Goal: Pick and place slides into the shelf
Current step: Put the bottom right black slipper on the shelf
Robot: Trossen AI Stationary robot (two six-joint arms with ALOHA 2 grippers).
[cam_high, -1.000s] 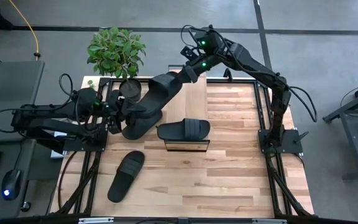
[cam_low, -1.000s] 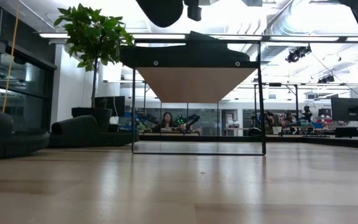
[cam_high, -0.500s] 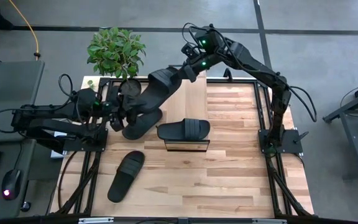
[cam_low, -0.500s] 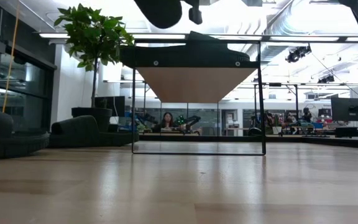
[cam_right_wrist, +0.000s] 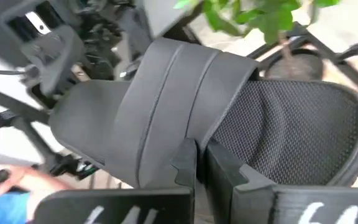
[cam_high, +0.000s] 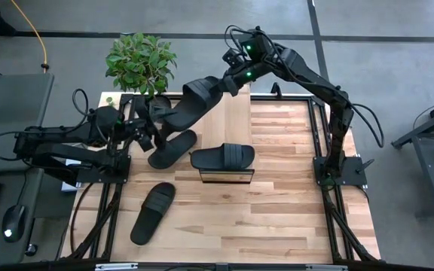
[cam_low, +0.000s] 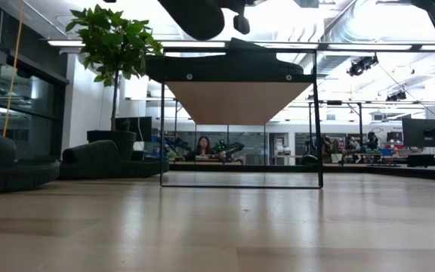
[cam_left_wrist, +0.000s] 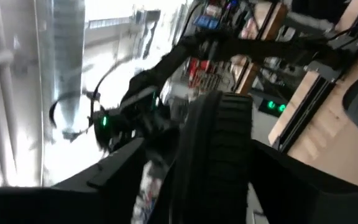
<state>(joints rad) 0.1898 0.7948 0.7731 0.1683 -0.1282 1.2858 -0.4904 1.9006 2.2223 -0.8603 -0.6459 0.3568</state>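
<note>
A black slide (cam_high: 189, 108) hangs in the air over the table's far left, slanting from my right gripper (cam_high: 227, 83) down toward my left gripper (cam_high: 146, 132). My right gripper is shut on it. My left gripper is open, with a finger on either side of the slide's lower end (cam_left_wrist: 219, 134). In the low view the slide (cam_low: 195, 11) shows at the top. A second slide (cam_high: 223, 156) lies on the shelf (cam_high: 227, 177). Two more slides (cam_high: 172, 149) (cam_high: 153, 212) lie flat on the table. My right gripper pinches the slide between its two fingers (cam_right_wrist: 185, 165) at the strap's edge (cam_right_wrist: 199, 132), where strap and footbed meet. The fingers come slanting down from the table's far right. The slide is lifted clear, tilted, its other end lower and toward my left gripper.
A potted plant (cam_high: 142, 64) stands at the far left corner, close behind the held slide. The shelf (cam_low: 236, 98) stands mid-table on thin dark legs. The table's right side is bare wood (cam_high: 292, 218).
My left gripper has rolled about its own axis and opened, letting go of the slide's lower end. My right gripper has drawn the slide a little toward the table's far right, and its lower end has come away from the left fingers.
</note>
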